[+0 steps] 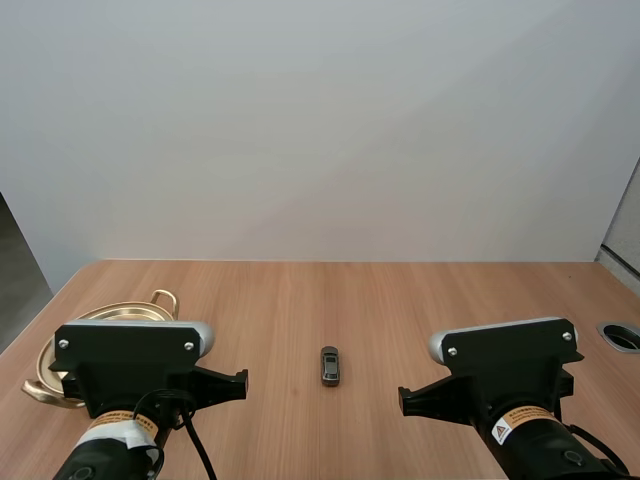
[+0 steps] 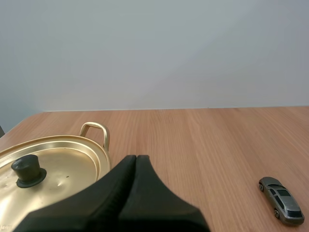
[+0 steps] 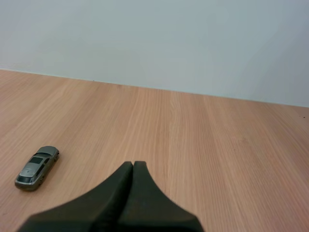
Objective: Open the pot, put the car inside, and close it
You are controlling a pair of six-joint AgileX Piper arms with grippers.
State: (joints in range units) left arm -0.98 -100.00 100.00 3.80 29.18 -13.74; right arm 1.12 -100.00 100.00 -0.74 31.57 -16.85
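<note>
Two grippers, both clenched on nothing. Left to right: gold pot [image 1: 128, 312] at the far-left edge of the table [image 1: 420, 300], lid [image 2: 67, 164] on, black knob [image 2: 28, 170] up, partly hidden by my left arm in the high view. Left gripper [image 2: 136, 158] has its fingers pressed into one wedge, near the pot's rim. Car [image 1: 330, 365] (small, grey) sits mid-table between the arms, well apart from the pot. Right gripper [image 3: 133, 164] same: closed, empty, above bare wood.

Left arm [image 1: 130, 360] covers most of the pot [image 1: 112, 314], and the left wrist view cuts off the pot's near side.
</note>
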